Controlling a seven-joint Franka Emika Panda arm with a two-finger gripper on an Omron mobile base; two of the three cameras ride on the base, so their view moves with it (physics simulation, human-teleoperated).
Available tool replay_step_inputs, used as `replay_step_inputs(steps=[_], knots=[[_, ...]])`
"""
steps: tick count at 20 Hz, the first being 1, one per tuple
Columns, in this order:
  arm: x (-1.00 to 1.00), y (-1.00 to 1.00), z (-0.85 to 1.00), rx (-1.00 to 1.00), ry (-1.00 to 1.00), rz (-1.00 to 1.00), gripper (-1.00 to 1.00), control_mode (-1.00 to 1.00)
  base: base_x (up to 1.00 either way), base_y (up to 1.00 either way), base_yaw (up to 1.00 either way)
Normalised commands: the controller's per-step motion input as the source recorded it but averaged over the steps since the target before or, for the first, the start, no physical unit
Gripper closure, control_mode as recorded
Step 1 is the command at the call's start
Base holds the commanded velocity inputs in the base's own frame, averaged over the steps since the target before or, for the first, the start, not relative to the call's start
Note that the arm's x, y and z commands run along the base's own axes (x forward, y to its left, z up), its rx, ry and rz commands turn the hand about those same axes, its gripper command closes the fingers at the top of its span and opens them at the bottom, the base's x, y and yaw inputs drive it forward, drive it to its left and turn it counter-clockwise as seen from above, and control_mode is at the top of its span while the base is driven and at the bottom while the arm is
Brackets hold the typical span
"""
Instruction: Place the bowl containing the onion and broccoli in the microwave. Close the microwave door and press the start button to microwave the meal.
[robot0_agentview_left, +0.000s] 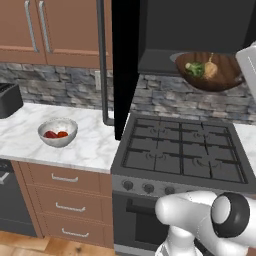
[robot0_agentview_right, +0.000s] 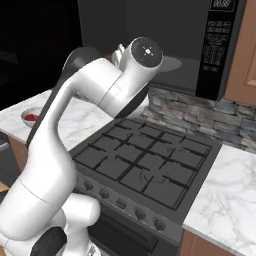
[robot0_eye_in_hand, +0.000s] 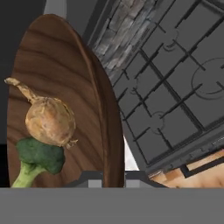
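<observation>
The end effector (robot0_eye_in_hand: 107, 177) grips the rim of the bowl (robot0_agentview_left: 212, 72), held tilted in the air above the stove's (robot0_agentview_left: 182, 150) back edge, at the microwave's (robot0_agentview_right: 165, 40) open mouth. Onion (robot0_eye_in_hand: 49, 121) and broccoli (robot0_eye_in_hand: 38, 157) sit touching inside; more tilt could spill them onto the burners.
</observation>
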Motion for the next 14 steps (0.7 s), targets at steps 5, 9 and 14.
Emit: replay_step_inputs(steps=[5,9,14], knots=[[0.51,-0.16,0.14,0.06,0.10,-0.12,1.00,-1.00,0.00,0.00,0.00],[0.51,-0.16,0.18,0.00,0.06,-0.05,1.00,-1.00,0.00,0.00,0.00],[0.60,-0.11,0.02,0.00,0.06,-0.04,1.00,-1.00,0.00,0.00,0.00]])
